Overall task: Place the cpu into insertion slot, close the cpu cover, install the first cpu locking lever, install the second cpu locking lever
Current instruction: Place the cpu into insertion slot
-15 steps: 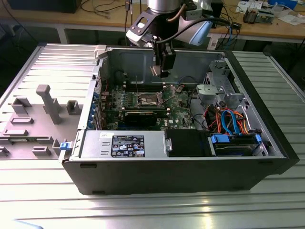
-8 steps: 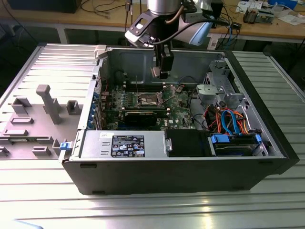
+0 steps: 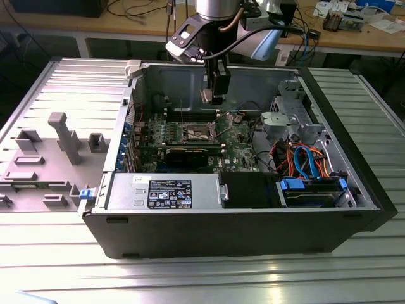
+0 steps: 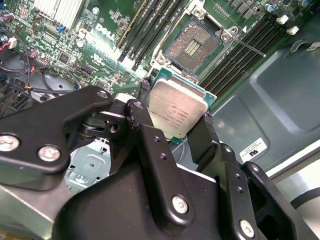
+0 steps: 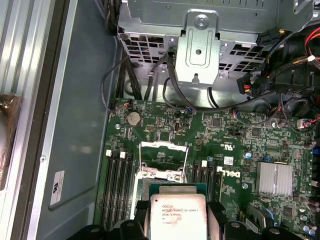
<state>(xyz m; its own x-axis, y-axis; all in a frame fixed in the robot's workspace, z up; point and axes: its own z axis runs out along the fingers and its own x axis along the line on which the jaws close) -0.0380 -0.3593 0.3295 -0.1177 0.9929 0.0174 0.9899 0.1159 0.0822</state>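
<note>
The arm (image 3: 218, 11) is carried down from above, the wrist is turned so that the gripper (image 3: 214, 95) is pointed straight down, and its black fingers (image 4: 150, 145) (seen in both wrist views) are clamped on opposite edges of the cpu (image 4: 177, 110).

Bright overhead light, glare streaks on ribbed table (image 3: 297, 278), shadowed computer case (image 3: 240, 235)

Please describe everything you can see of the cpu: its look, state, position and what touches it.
The cpu is a small flat square chip: silver-grey metal top with faint print, green rim around it. The black gripper clamps it on two opposite sides and holds it in the air above the motherboard, apart from the open, empty slot.
</note>
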